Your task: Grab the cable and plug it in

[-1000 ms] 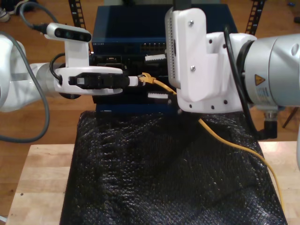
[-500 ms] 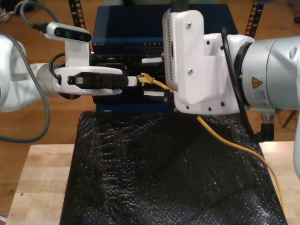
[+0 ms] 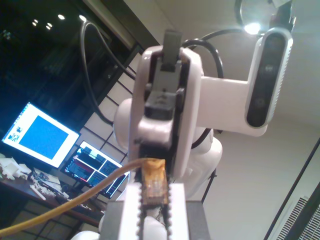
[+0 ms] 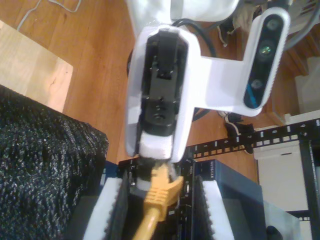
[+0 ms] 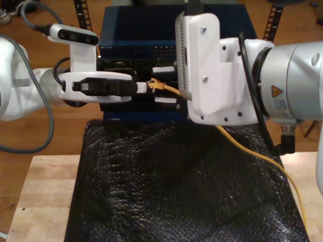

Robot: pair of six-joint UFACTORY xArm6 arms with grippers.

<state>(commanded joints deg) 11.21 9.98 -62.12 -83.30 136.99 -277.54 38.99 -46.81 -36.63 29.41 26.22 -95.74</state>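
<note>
First pincer clamped on the plug, second spread around the cable

Pincer one, my first gripper (image 5: 150, 85), reaches in level from the exterior view's left. Its white fingers are closed tight on the small clear plastic plug (image 3: 151, 187) at the end of the long thin orange-yellow network cable (image 5: 252, 156). The first wrist view shows the plug pinched between two toothed white pads (image 3: 129, 210). The second wrist view shows the same pincer nipping the plug at its tip, with the orange boot (image 4: 161, 187) trailing just behind.

My second gripper (image 4: 159, 182) is partly open. Its pale fingers (image 4: 111, 210) stand on either side of the boot and cable without touching them, so it has hold of nothing. In the exterior view its arm comes in from the right, and its fingertips show to the left of a bulky white mount (image 5: 207, 65).

From the plug, held in the air in front of the dark blue rack-mounted box (image 5: 136, 30), the cable passes behind the mount. It then sags across the black textured mat (image 5: 176, 186) and runs off towards the exterior view's lower right. The mat covers the middle of the light wooden tabletop (image 5: 45, 191)
</note>
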